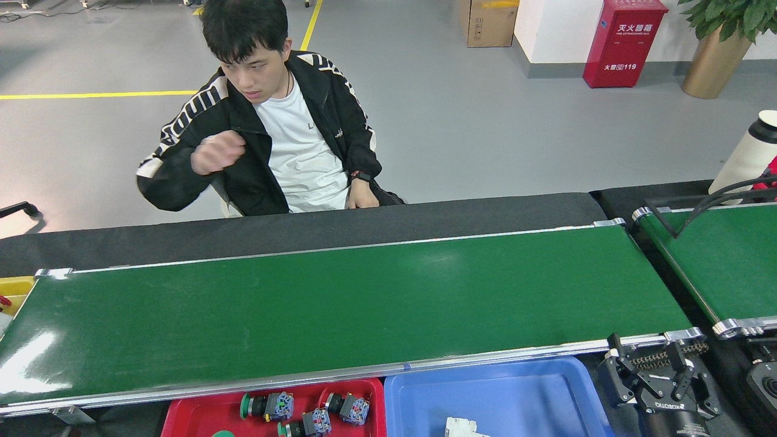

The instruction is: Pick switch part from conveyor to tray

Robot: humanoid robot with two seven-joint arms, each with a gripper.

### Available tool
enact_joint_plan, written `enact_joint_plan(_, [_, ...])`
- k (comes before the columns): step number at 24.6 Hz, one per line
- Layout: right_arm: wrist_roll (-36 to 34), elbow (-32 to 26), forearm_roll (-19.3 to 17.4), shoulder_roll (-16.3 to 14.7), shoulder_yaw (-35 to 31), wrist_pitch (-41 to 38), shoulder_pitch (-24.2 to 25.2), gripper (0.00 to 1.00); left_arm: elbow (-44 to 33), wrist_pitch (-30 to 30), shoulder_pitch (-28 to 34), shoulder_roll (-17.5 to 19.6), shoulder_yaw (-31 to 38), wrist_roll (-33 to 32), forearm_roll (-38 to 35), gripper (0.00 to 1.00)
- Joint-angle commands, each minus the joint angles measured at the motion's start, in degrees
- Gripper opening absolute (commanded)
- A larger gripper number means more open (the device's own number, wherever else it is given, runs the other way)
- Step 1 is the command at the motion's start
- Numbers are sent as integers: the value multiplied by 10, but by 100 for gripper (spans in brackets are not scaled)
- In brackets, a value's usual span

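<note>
Now R gripper (658, 369) (open) beside conveyor (340, 309)

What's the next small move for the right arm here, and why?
Probably hold: keep the right gripper open and parked by the conveyor end. The belt shows no part to pick in this view. The red tray already holds a few switch parts, and the blue tray holds one white part. The left gripper is out of view.

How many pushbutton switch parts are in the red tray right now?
4 visible in the red plastic tray: left, right, front-middle, and a green cap at the front-left edge. The frame edge cuts the tray, so others may be hidden.
</note>
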Motion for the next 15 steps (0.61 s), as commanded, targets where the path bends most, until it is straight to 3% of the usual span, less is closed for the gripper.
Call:
enact_joint_plan(1, [-5,-17,-1,4,-2,-8,2,99,4,-2,-6,8,1,1,-16,99])
enact_joint_plan(8, [-11,-53,-1,3,-13,-10,51,99,29,-2,-13,0,-9,-1,-44,99])
enact_joint_plan(15, [-10,-69,-1,2,-16,-38,56,99,25,-2,-14,-17,-25,-2,-46,99])
